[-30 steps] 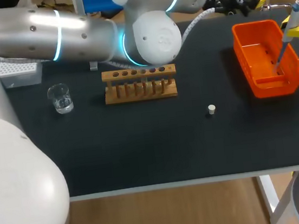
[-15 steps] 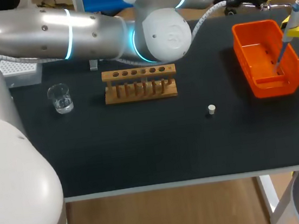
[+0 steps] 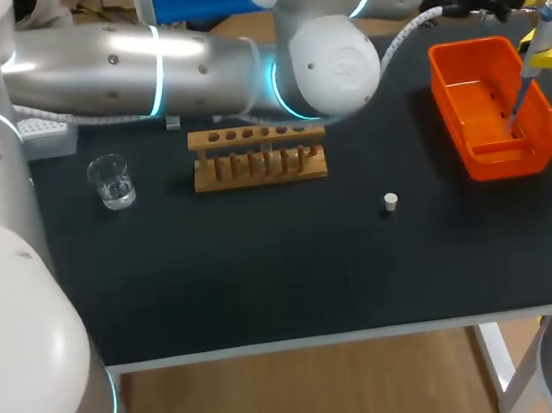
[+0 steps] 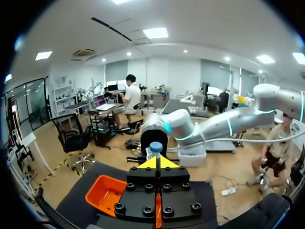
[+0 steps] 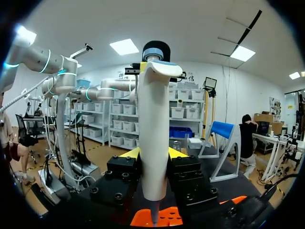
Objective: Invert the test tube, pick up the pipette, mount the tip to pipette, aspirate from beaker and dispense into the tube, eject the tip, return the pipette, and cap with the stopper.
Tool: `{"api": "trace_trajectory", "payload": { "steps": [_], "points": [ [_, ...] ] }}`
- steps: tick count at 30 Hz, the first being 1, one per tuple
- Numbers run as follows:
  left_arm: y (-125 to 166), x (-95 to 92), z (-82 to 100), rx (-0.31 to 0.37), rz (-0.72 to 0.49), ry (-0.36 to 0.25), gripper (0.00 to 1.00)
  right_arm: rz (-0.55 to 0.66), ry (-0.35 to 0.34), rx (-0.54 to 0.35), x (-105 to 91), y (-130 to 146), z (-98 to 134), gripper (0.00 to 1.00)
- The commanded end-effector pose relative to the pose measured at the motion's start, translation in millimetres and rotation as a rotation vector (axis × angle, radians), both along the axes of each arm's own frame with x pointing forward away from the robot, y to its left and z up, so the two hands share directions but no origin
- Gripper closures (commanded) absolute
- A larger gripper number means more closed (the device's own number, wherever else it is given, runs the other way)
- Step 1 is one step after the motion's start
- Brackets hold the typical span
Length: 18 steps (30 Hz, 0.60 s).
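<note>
Nearest you on the surface [image 3: 264,268], the small white stopper [image 3: 388,202] is lying alone, well apart from everything else. It is probably going to handle as light and prone to rolling, so you are best pinching it across its sides.

Behind it the wooden rack [image 3: 258,154] is standing. The glass beaker [image 3: 111,180] is sitting off to your left of it. The beaker is looking fragile and slick, and seems to be holding a little clear liquid. You cannot tell whether a tube is sitting in the rack.

Farther off, at your right, the pipette [image 3: 536,44] is leaning over the orange bin [image 3: 497,161] with its lower end inside the walls. Your right claw [image 5: 153,155] is gripping the pipette's white body from both sides, below the head. Judgement: the body is stiff, light, smooth plastic, so it is liable to slide or twist under a push from above, and the mid-body hold is the right one.

Your left claw [image 4: 157,162] is hovering just short of the pipette's blue cap, fingertips pressed together and carrying nothing. This is looking like the tip-ejection step.
</note>
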State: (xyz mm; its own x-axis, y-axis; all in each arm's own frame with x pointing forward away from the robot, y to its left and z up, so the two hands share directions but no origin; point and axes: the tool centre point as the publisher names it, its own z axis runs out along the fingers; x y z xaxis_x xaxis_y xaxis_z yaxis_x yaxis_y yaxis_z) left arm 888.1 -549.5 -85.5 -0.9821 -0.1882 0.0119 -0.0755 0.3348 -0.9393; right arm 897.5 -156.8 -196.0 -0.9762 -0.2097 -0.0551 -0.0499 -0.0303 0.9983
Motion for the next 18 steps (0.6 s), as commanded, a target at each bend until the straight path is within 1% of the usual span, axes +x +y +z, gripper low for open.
{"api": "trace_trajectory", "payload": {
  "steps": [1, 10, 14, 18],
  "points": [
    [-10, 4.6, -8.1, -0.038, -0.040, 0.005, 1.00, 0.007, 0.000, -0.001, 2.2, -2, 0, 1.00],
    [-13, 4.6, -14.7, -0.056, -0.051, 0.008, 1.00, 0.007, 0.000, -0.001, 2.2, -2, 0, 1.00],
    [-14, 5.8, -18.9, -0.047, -0.059, 0.012, 1.00, 0.007, 0.000, -0.001, 2.2, -2, 0, 1.00],
    [-14, 7.3, -21.2, -0.053, -0.060, 0.010, 1.00, 0.007, 0.000, -0.001, 2.2, -2, 0, 1.00]
  ]
}}
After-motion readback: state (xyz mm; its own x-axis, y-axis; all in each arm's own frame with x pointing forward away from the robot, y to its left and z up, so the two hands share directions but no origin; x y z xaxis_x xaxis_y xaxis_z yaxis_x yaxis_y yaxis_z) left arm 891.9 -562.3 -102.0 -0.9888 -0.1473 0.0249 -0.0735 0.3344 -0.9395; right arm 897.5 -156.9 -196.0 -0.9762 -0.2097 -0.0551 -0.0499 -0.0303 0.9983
